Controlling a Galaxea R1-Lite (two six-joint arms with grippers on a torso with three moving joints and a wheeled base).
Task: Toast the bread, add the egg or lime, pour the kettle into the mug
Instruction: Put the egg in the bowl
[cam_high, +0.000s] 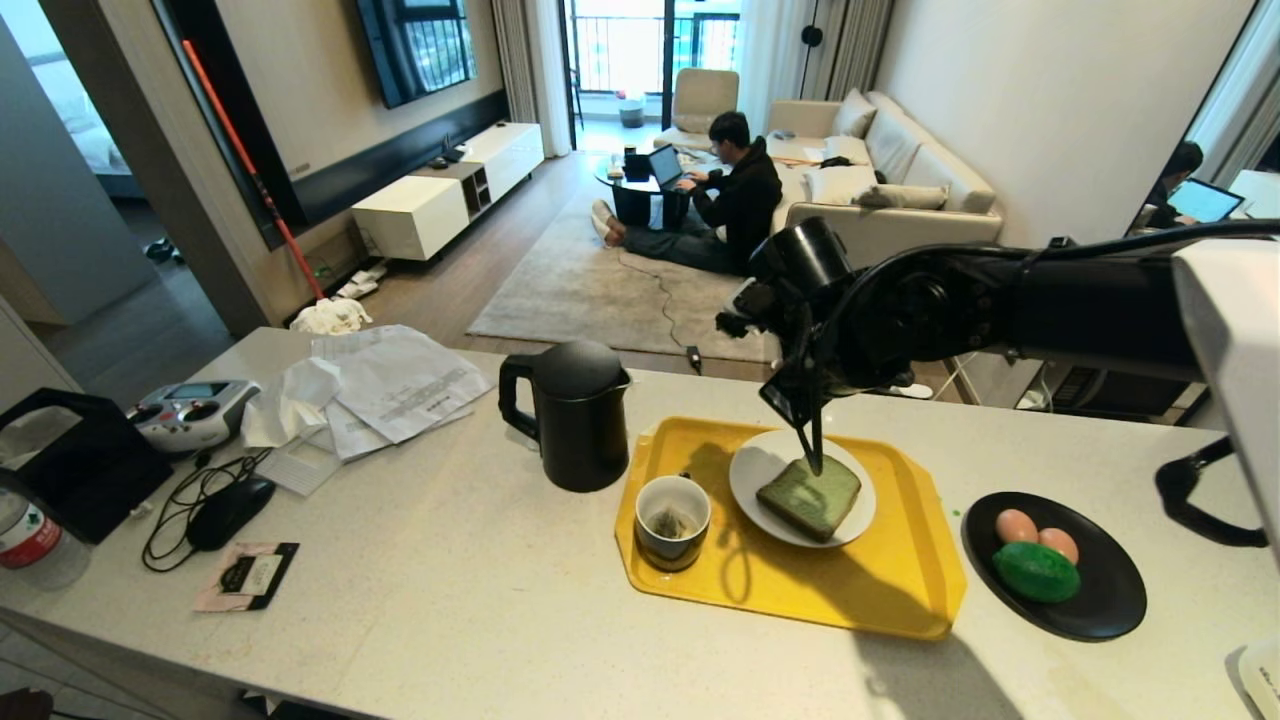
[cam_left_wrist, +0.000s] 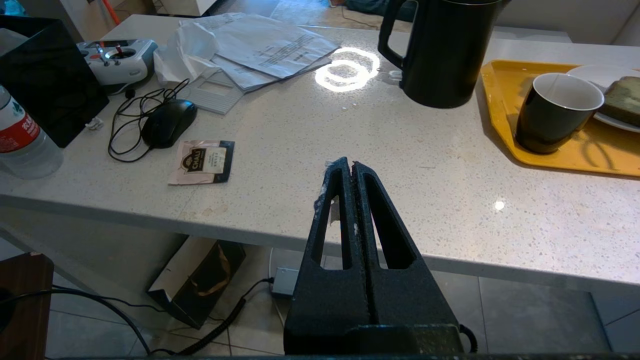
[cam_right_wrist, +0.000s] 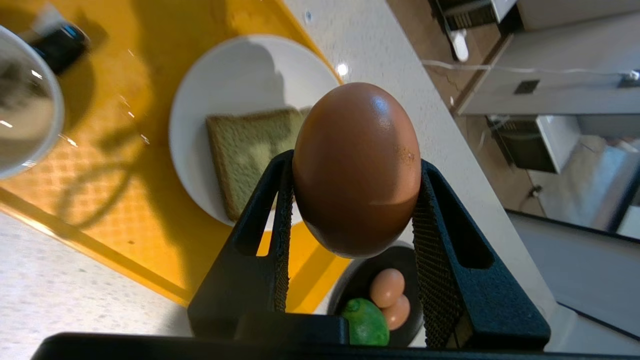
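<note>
egg (cam_right_wrist: 356, 170) (lower end behind right gripper (cam_right_wrist: 352, 200))

The worktop (cam_high: 480, 600) is pale cream with fine speckles. The tray (cam_high: 880, 590) is bright yellow, the plate (cam_high: 752, 470) on it white. The bread (cam_high: 810, 497) is mottled pale green with a brown crust. The egg (cam_right_wrist: 357, 167) is glossy reddish brown. The lime (cam_high: 1036, 571) is bright green on a black dish (cam_high: 1110, 600). The kettle (cam_high: 575, 415) is matte black; the mug (cam_high: 672, 520) is dark outside, white inside.
</note>
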